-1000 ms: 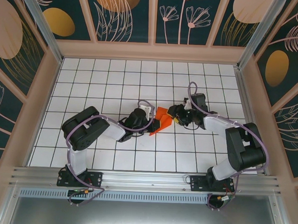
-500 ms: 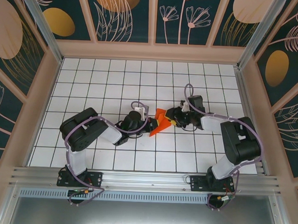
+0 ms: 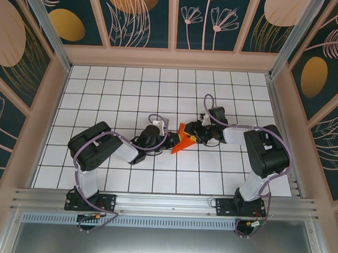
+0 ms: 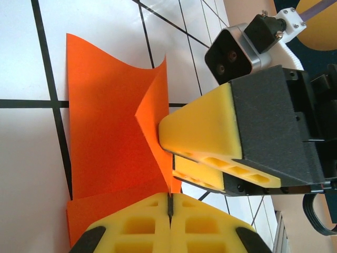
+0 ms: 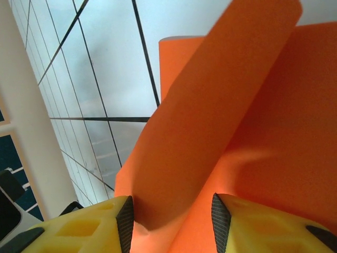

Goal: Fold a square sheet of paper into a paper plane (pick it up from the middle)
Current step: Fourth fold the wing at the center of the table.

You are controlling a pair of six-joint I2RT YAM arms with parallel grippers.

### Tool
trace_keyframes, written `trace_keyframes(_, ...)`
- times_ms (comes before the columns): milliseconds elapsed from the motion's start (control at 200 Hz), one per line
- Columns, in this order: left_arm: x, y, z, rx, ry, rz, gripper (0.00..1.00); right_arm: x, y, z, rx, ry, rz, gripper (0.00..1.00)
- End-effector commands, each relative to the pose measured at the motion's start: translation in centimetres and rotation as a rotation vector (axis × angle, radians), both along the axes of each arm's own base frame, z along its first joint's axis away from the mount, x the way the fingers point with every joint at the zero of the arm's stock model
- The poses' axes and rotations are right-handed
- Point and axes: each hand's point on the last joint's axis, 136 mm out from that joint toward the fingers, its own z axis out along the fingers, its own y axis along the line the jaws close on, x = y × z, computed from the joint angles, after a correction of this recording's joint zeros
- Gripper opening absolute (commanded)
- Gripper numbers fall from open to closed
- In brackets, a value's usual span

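Right arm's elbow has swung in toward the middle of the tabletop [image 3: 103, 89] since a second ago, and its wrist has slid a little left. The left arm has stayed at about the same height over the grid. The paper [image 3: 182, 141] has edged slightly toward the near edge.

It now lies about midway between the far and near edges, partly folded, with one flap standing up off the surface and the rest flat on the tiles.

The left gripper [image 4: 169, 211] comes at it from the left. Its yellow pads are pressed together, and the lower edge of the paper runs into the seam between them, so it is clamped on the sheet.

The right gripper [image 5: 171, 216] reaches in from the right, nearly nose to nose with the left one. Its two yellow fingers [image 5: 89, 224] stand apart, and the raised flap passes up through the gap between them. In the left wrist view the upper finger's tip touches that flap.
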Motion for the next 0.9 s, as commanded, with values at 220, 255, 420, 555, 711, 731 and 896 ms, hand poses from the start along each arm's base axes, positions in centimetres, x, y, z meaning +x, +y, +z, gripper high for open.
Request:
trace_keyframes(220,0.5,1.4,-0.8,-0.034,0.056,0.082,0.06,0.3,0.4,0.8,0.009,-0.063,0.028,0.47)
trace_keyframes(255,0.5,1.5,-0.8,-0.041,0.060,0.086,0.06,0.2,0.4,0.6,0.005,-0.058,0.028,0.47)
trace_keyframes(420,0.5,1.8,-1.1,-0.057,0.080,0.100,0.07,0.0,0.2,-0.3,-0.012,-0.040,0.029,0.48)
trace_keyframes(555,0.4,1.7,-1.1,-0.069,0.086,0.092,0.08,0.0,0.2,-0.7,-0.034,-0.031,0.033,0.49)
trace_keyframes(711,0.4,1.6,-0.8,-0.079,0.083,0.082,0.09,-0.1,0.2,-1.5,-0.070,-0.012,0.040,0.48)
trace_keyframes(731,0.4,1.6,-0.8,-0.080,0.082,0.082,0.09,-0.1,0.2,-1.6,-0.075,-0.010,0.039,0.47)
trace_keyframes(896,0.2,1.2,-0.6,-0.089,0.076,0.058,0.10,-0.2,0.2,-2.4,-0.103,0.017,0.039,0.47)
